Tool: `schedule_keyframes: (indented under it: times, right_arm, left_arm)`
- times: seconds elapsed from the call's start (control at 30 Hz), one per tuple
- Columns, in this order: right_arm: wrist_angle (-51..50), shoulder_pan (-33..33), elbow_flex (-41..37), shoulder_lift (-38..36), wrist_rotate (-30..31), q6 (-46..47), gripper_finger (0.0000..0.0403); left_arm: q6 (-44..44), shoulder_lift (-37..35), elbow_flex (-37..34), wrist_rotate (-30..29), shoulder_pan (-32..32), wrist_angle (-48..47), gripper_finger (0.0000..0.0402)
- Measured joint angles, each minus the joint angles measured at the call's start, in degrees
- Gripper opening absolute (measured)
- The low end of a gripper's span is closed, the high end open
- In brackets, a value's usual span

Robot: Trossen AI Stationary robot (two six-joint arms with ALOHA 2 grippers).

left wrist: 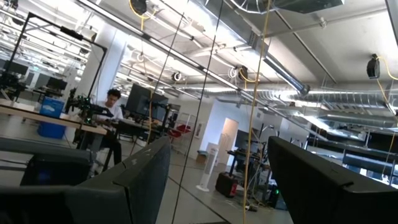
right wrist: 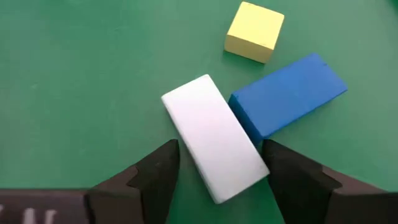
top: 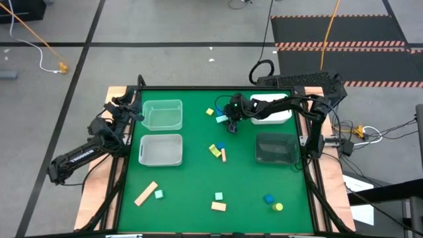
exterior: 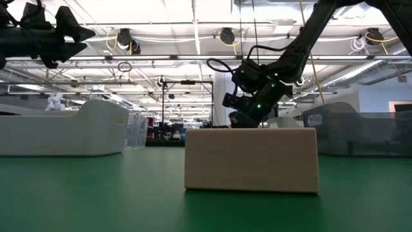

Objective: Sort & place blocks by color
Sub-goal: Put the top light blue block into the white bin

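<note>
My right gripper (right wrist: 217, 165) is open and tipped down over three blocks at the far middle of the green table. A pale mint bar (right wrist: 214, 137) lies flat between its fingers. A blue bar (right wrist: 287, 93) lies against the mint bar's side, and a yellow cube (right wrist: 255, 31) sits just beyond. In the high view the gripper (top: 230, 123) stands over this group (top: 220, 119). My left gripper (left wrist: 217, 155) is open, raised off the table's left edge (top: 129, 109), and points up into the room. My right gripper has one finger (right wrist: 158, 171) on each long side of the pale mint bar, near its closer end (right wrist: 233, 180), slanting down from the table's right. The bar lies flat on the table. Whether the fingertips touch it, I cannot tell.
A clear bin and a light grey bin stand at the left, a white bin (top: 271, 110) and a dark bin (top: 275, 148) at the right. More blocks lie mid-table (top: 217, 151) and near the front: a tan plank (top: 145, 193), a tan bar (exterior: 251, 160), blue (top: 269, 198), yellow (top: 278, 207).
</note>
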Motion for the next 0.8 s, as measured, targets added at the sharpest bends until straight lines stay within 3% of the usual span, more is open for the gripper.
schedule_keyframes:
  times: [0.37,0.8]
  right_arm:
    - [-3.9,1.3,-0.1,-1.6,0.3,2.5,0.0115]
    - [-12.9,2.0,-0.3,-16.5,-0.3,4.5,0.0119]
  left_arm:
    - [0.0,0.0,0.0,0.0,0.0,0.0,0.0269]
    - [0.0,0.0,0.0,0.0,0.0,0.0,0.0269]
